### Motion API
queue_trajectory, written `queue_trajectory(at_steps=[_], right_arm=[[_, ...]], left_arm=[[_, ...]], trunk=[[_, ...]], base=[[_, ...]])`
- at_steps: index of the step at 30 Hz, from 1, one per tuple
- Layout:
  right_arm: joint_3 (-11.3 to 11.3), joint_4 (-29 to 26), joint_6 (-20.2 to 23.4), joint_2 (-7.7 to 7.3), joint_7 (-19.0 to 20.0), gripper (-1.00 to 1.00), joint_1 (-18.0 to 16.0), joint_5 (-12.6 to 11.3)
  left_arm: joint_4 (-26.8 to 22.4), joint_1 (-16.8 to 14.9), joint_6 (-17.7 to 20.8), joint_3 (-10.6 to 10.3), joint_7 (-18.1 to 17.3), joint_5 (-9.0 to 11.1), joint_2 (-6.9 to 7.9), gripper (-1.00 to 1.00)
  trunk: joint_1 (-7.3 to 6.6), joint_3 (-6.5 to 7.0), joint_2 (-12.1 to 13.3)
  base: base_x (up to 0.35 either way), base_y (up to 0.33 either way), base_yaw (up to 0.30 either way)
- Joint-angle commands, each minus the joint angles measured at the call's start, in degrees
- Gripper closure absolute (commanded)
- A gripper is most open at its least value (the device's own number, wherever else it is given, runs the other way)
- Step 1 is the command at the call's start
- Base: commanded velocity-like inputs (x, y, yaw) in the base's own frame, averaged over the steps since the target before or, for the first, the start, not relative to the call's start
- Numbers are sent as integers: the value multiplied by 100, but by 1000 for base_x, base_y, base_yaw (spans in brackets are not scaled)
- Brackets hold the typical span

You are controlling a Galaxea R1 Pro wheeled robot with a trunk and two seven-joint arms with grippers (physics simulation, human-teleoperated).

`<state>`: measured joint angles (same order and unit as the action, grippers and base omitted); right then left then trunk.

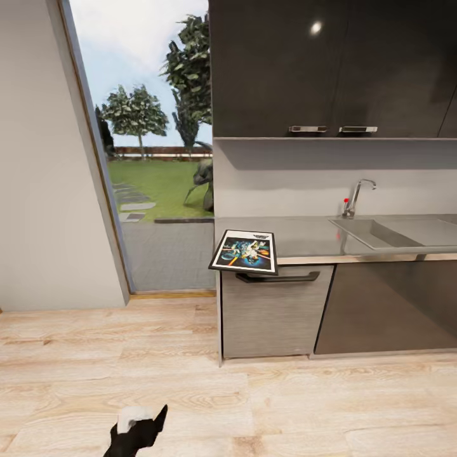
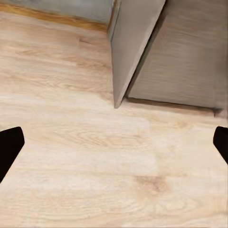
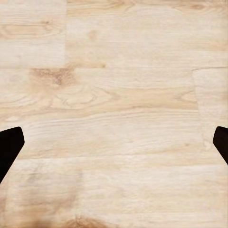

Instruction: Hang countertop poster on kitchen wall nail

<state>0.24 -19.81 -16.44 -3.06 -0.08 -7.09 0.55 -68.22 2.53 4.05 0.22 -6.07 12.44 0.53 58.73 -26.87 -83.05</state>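
Observation:
The poster (image 1: 245,251) lies flat on the left end of the grey kitchen countertop (image 1: 304,236), its near corner hanging slightly over the front edge. It has a thin black frame, a white border and dark blue artwork. My left gripper (image 1: 136,431) is low over the wooden floor, well short of the counter. In the left wrist view the left gripper (image 2: 114,147) is open, its black fingertips (image 2: 9,149) wide apart above floorboards near the cabinet's corner (image 2: 116,102). The right gripper (image 3: 114,147) is open too, over bare floor.
A sink (image 1: 397,231) with a chrome tap (image 1: 358,193) is set into the counter to the right. Dark upper cabinets (image 1: 330,63) hang above it. A drawer handle (image 1: 277,277) juts out under the poster. A large glass opening (image 1: 158,158) onto a garden stands left of the counter.

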Motion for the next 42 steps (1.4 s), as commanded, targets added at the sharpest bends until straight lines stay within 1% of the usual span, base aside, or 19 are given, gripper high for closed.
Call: queue_trajectory(at_steps=[1,2,3,4,5,7,8,11,12,13,14,15,16,17,18,24,26,29,42], right_arm=[[2,4,-19,-1,-1,-100,-3,6],[2,4,-21,-1,-1,-100,-3,4],[2,4,-21,-1,-1,-100,-3,5],[2,4,-20,-2,-1,-100,-3,4],[2,4,-22,-2,-1,-100,-3,2],[2,4,-23,-2,-1,-100,-3,0],[2,4,-24,-2,-1,-100,-3,0],[2,4,-25,-2,-1,-100,-3,0],[2,4,-25,-2,-1,-100,-3,1],[2,4,-25,-2,-1,-100,-3,0],[2,4,-25,-2,-1,-100,-3,0],[2,4,-26,-2,-1,-100,-3,-1],[2,4,-26,-2,-1,-100,-3,-1],[2,4,-26,-2,-1,-100,-3,-1],[2,4,-26,-4,-1,-100,-3,-2],[2,4,-26,-8,-1,-100,-3,-2],[2,4,-26,-10,-1,-100,-3,-2],[2,4,-26,-10,-1,-100,-3,-2],[1,4,-33,-21,-1,-100,-3,-2]], left_arm=[[-245,2,251,-4,-27,272,-1,-100],[-450,2,427,-11,-30,473,-4,-100],[-830,2,722,-21,-35,856,-27,-100],[-1008,2,843,-25,-37,1044,-52,-100],[-1477,4,1138,-32,-33,1619,-126,-100],[-1670,-16,1321,-35,-30,1979,-189,-100],[-1793,-81,1515,-37,-24,2307,-261,-100],[-1894,-276,1790,-38,-12,2769,-400,-100],[-1925,-437,1914,-39,-2,3051,-515,-100],[-1932,-516,1958,-39,2,3180,-581,-100],[-1930,-655,2022,-39,8,3401,-723,-100],[-1920,-711,2043,-39,10,3493,-796,-100],[-1889,-801,2063,-39,13,3644,-937,-100],[-1889,-801,2063,-39,13,3644,-937,-100],[-1845,-883,2059,-40,17,3799,-1053,-100],[-1771,-981,1848,-40,24,3965,-1053,-100],[-1592,-1023,1526,-45,24,4239,-1053,-100],[-1462,-1035,1307,-52,20,4384,-1053,-100],[-1247,-1044,1145,-57,10,4485,-1053,-100]], trunk=[[0,-6,-3],[0,-6,-3],[0,-6,-3],[0,-6,-3],[0,-6,-3],[0,-6,-3],[0,-6,-3],[0,-6,-3],[0,-6,-3],[0,-6,-3],[0,-6,-3],[0,-6,-3],[0,-6,-3],[0,-6,-3],[0,-6,-3],[0,-6,-3],[0,-6,-3],[0,-6,-3],[0,-6,-3]], base=[[2,-1,0],[1,-1,0],[0,0,0],[0,0,0],[0,0,0],[0,0,0],[0,0,0],[0,0,0],[0,0,0],[0,0,0],[0,0,0],[0,0,0],[0,0,0],[0,0,0],[0,0,0],[0,0,0],[0,0,0],[0,0,0],[29,0,0]])
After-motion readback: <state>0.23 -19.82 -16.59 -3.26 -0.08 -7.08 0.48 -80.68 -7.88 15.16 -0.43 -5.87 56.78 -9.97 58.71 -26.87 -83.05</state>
